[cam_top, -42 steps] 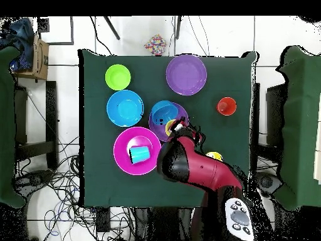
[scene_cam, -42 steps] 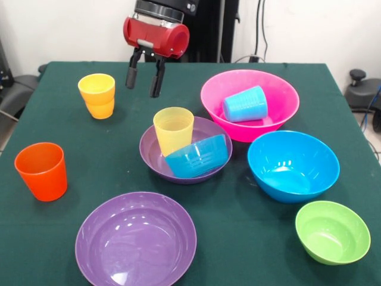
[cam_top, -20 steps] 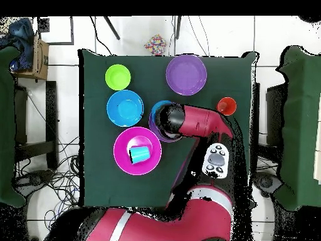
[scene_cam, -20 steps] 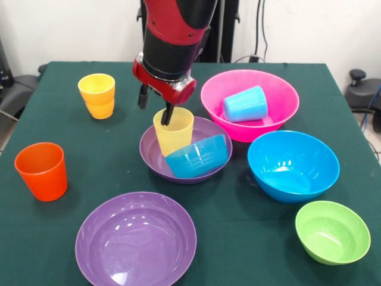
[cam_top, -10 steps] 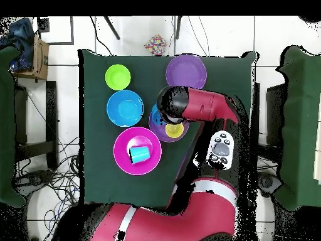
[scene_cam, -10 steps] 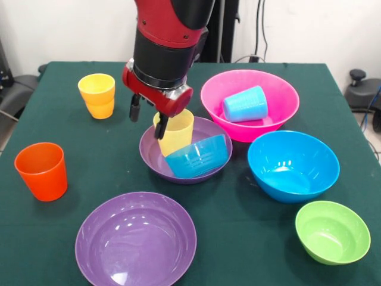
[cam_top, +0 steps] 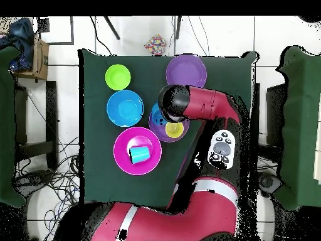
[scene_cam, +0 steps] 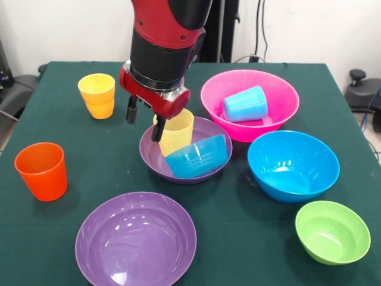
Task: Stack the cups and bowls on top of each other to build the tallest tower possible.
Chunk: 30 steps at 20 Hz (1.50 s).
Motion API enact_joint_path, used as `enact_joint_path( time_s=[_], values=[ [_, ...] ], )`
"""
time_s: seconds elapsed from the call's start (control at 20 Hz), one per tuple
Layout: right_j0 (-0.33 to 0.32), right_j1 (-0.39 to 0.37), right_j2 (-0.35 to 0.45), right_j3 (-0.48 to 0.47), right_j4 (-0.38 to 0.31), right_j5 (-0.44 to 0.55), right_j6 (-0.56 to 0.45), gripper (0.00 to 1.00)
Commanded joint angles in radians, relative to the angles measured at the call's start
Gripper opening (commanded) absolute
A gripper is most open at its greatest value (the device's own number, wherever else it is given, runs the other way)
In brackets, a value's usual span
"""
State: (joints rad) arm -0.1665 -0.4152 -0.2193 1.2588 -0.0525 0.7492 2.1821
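Claw at the pale yellow cup, purple bowl mid-counter.

Claw [scene_cam: 144,119] spread, one finger apparently at the pale yellow cup [scene_cam: 176,133] rim, contact unclear. Cup stands upright in the purple bowl [scene_cam: 205,170] beside the tilted small blue bowl [scene_cam: 198,156] (light blue cup [scene_cam: 245,104] lies in the pink bowl [scene_cam: 280,98]). Amber cups [scene_cam: 97,95] stacked, well apart.

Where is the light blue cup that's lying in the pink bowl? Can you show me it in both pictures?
Front view: the light blue cup lies on its side in the pink bowl, upper right of the middle.
Overhead view: the same cup shows inside the pink bowl, lower left of the middle.
Shared landmark: the big blue bowl sits right beside the pink bowl in both views.
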Motion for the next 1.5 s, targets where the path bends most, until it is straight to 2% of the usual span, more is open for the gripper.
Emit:
enact_joint_path(
  time_s=[0.05, 0.1, 0.2, 0.35, 0.6, 0.9, 1.15, 1.5],
  values=[
    [-0.013, 0.015, 0.134, 0.026, 0.008, -0.126, 0.033, 1.00],
    [-0.023, 0.016, 0.156, 0.046, 0.046, -0.129, 0.062, 1.00],
    [-0.025, 0.019, 0.174, 0.063, 0.080, -0.142, 0.090, 1.00],
    [-0.016, 0.022, 0.175, 0.091, 0.141, -0.166, 0.161, 1.00],
    [-0.035, 0.004, 0.207, 0.188, 0.236, -0.246, 0.184, 1.00],
    [-0.047, -0.007, 0.237, 0.272, 0.310, -0.325, 0.182, 1.00],
    [-0.095, -0.016, 0.310, 0.362, 0.372, -0.408, 0.169, 1.00],
    [-0.158, -0.011, 0.401, 0.427, 0.384, -0.486, 0.127, 1.00]
  ],
)
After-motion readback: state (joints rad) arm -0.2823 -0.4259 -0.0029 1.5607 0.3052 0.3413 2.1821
